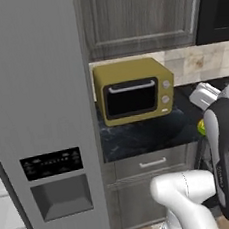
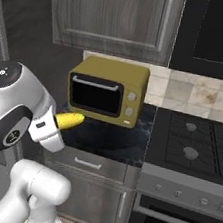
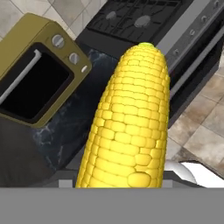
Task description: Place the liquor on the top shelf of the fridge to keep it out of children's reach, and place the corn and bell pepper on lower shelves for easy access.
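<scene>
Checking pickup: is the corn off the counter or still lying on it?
Off the counter. The corn sticks out from the pincer, held above the dark counter.

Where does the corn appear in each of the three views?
Left base view: a small yellow bit of the corn at right, behind the arm.
Right base view: the corn at left centre, sticking out from the hand.
Hand view: the corn in the centre, very close.
Shared landmark: yellow toaster oven.
</scene>
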